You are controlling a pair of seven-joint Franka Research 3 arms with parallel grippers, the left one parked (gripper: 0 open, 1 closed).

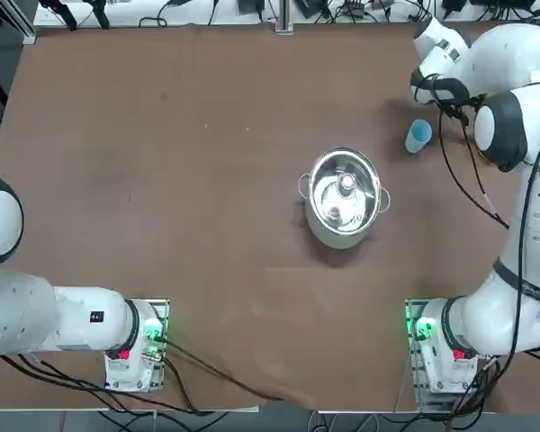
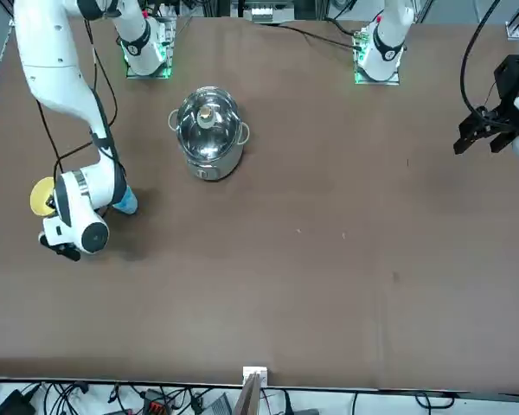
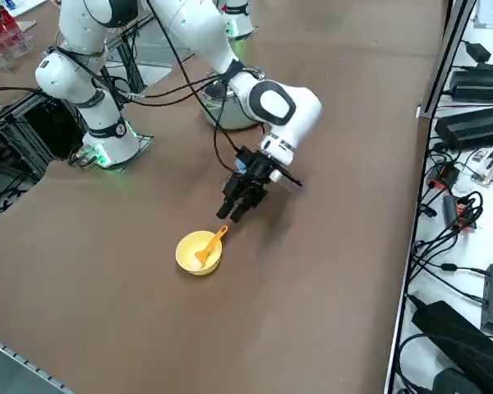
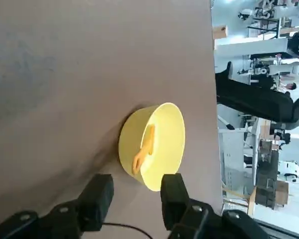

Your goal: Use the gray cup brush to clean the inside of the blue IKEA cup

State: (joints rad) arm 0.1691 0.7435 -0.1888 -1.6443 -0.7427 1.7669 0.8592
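Two fingers of the right tool (image 4: pixel 134 199) stand spread with clear space between them and nothing pinched, hanging just short of the yellow bowl (image 3: pixel 199 253), and this reads as the reach-in for the pickup, the first step of the job. The gray cup brush (image 3: pixel 210 245), which looks tan-orange here, lies propped in that bowl with its handle sticking up over the rim toward the tool. The blue IKEA cup (image 1: pixel 418 136) stands upright on the worktop (image 1: pixel 207 180) close by the arm's wrist, between the bowl and the steel pot (image 1: pixel 344 195), and it looks untouched so far. Next, I'd say, the fingers must drop either side of that slim handle, squeeze it, and lift without tipping the light bowl. As for brands or writing, none can be read on the cup, the bowl or the pot.
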